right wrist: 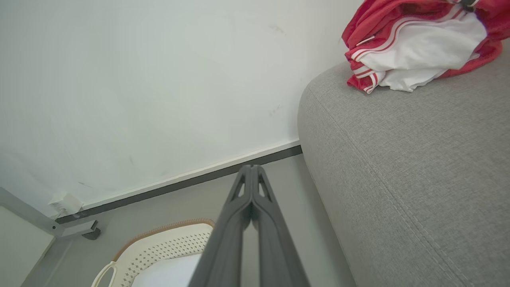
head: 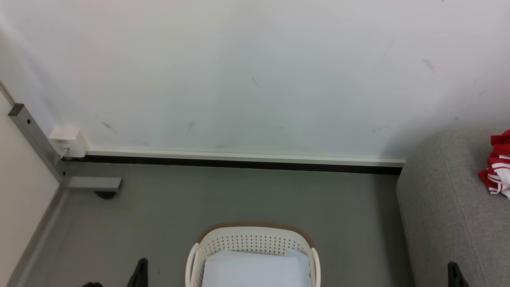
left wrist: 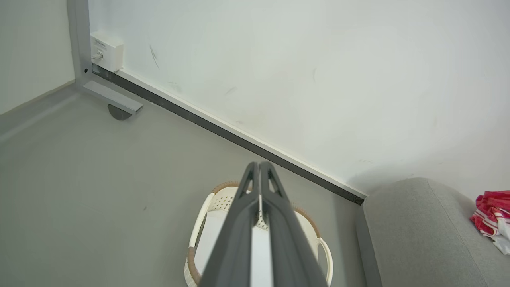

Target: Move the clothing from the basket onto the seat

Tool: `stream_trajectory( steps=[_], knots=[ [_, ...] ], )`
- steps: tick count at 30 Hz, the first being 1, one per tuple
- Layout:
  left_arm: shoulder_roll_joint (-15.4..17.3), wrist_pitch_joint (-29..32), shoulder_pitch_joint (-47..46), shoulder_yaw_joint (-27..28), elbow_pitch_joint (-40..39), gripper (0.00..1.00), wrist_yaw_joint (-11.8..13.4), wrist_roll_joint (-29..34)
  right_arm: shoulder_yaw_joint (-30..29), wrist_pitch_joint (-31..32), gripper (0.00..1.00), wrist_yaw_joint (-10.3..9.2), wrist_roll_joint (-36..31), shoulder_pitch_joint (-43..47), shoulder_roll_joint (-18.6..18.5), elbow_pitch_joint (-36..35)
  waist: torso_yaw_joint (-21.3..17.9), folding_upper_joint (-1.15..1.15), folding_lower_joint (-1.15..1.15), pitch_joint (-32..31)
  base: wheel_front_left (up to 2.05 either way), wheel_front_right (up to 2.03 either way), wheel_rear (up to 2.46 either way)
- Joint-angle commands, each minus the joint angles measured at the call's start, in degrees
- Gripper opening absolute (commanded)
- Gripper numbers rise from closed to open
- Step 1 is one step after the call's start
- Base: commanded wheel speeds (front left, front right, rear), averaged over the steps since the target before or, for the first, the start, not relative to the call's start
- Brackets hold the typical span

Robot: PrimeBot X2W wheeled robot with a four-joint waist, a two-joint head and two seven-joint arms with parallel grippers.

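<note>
I see both hands closed, with nothing in them. The left hand (left wrist: 259,165) has its two fingers pressed together, just left of the basket (head: 255,241). The right hand (right wrist: 251,169) is the same, further to the basket's right. The clothing (right wrist: 418,44) (red with white stripes) lies in a heap on the seat (right wrist: 398,179), right of the basket and well apart from it. Inside the basket I see the pale lining (head: 255,269).
</note>
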Motion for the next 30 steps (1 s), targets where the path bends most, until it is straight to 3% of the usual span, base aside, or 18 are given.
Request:
stream_trajectory(
  steps=[1, 30],
  knots=[
    [0.17, 0.63, -1.56, 0.48, -1.24, 0.00, -0.30, -2.79, -0.26, 0.48, 0.00, -0.02, 2.83, -1.72, -0.45, -1.20, -0.03, 0.00, 0.00, 0.02, 0.00, 0.00, 0.00],
    [-0.30, 6.96, -3.42, 3.11, -3.94, 0.00, -0.74, -25.63, -0.76, 6.67, 0.00, -0.05, 26.40, -5.03, -0.58, -2.57, -0.43, 0.00, 0.00, 0.39, 0.00, 0.00, 0.00]
  ],
)
